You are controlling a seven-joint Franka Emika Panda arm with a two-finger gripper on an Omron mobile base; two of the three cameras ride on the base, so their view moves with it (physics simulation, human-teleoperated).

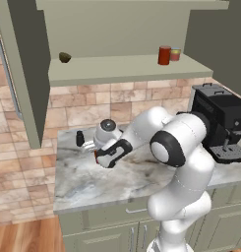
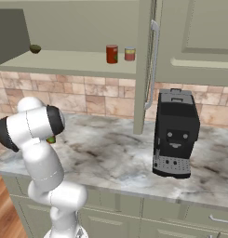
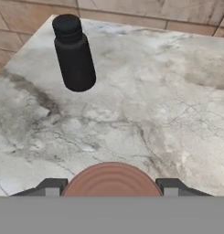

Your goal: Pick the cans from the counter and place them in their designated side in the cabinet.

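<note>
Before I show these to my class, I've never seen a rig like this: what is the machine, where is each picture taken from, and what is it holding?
It is a white robot arm in a simulated kitchen. Two cameras sit behind it, left and right, looking down over the marble counter. The third looks along the hand. The pincer is shut on a red can, whose round top sits between the dark fingertips. A small black bottle stands on the counter beyond it, and a black coffee machine farther right. On the open cabinet shelf stand another red can, a shorter red-and-yellowish can and a small dark-green thing.
</note>
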